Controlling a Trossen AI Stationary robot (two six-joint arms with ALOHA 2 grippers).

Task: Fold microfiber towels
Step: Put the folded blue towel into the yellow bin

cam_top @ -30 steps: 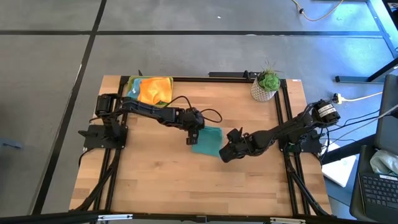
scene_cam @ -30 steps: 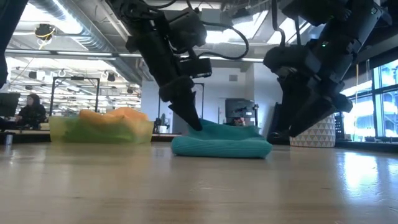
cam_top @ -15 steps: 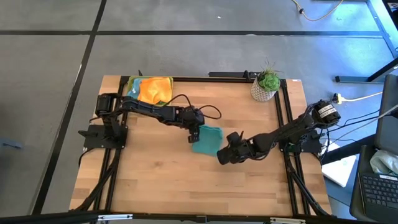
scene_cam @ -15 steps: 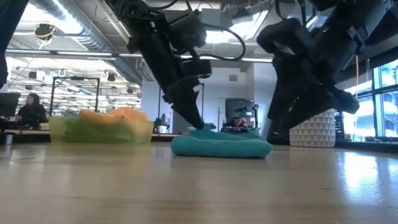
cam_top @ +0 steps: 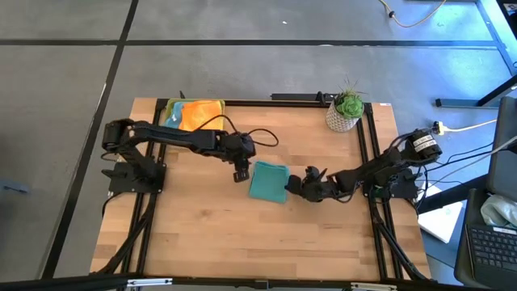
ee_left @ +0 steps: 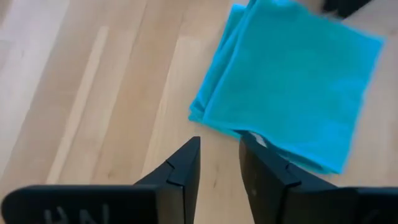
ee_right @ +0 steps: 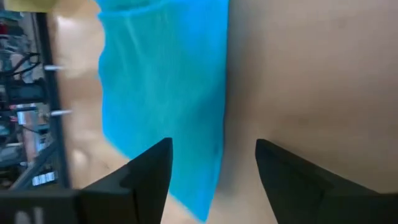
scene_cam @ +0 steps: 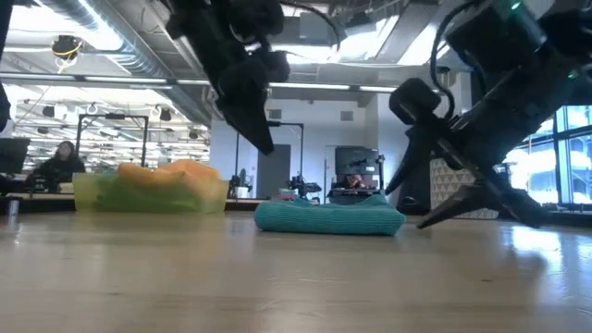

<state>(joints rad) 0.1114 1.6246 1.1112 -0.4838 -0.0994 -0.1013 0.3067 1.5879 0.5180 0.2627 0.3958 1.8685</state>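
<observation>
Lying folded mid-table: teal towel (cam_top: 268, 181) | L pincer (cam_top: 240, 172) beside, slightly parted, empty | R pincer (cam_top: 296, 183) wide apart, empty

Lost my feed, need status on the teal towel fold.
Left gripper open, off the towel. Right gripper open, low beside it. Teal towel folded flat mid-table, untouched. Nothing in the way.

Light wooden table (cam_top: 202, 234), black-framed, beneath left gripper (cam_top: 240, 173) and right gripper (cam_top: 295, 184). Yellow-green plastic tray (cam_top: 168, 113) at table corner, well behind left gripper. Potted plant (cam_top: 347, 109), patterned white pot, well behind right gripper. Keyboard (cam_top: 493, 242) off-table beyond right gripper. Seated person (scene_cam: 57, 165) in room background.
</observation>
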